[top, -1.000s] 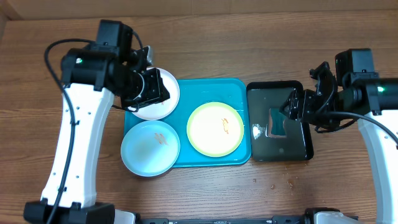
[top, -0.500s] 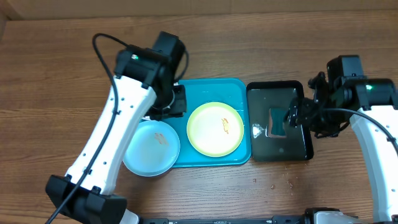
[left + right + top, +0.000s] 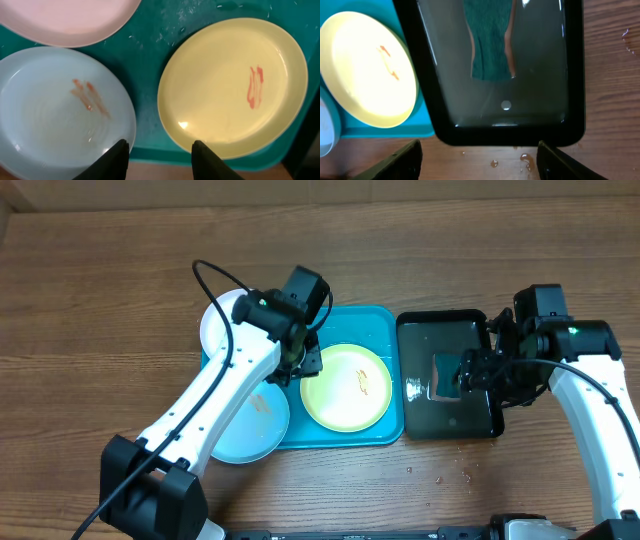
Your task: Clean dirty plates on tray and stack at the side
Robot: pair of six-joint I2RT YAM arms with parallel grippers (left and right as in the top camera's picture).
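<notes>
1. Beneath both my arms spreads the brown wooden table, which carries everything else.
2. At its middle lies the turquoise tray, its long side running left to right, its bare floor speckled with water.
3. Just beside the tray's right edge sits a smaller black tray with a glossy, wet-looking floor.
4. The yellow-green plate lies flat on the right half of the turquoise tray.
5. The light blue plate overhangs the tray's front-left corner; the white plate sits at the back-left corner, partly hidden under my left arm.
6. A dark green cloth lies in the black tray, near its middle.
7. My left claw hangs over the strip of tray between the light blue and yellow-green plates, fingers apart and holding nothing.
8. My right claw hangs above the black tray's right half, fingers spread wide and empty.
9. A reddish-orange smear marks the yellow-green plate, and a fainter one marks the light blue plate.
10. Small droplets dot the wood just in front of the black tray.
</notes>
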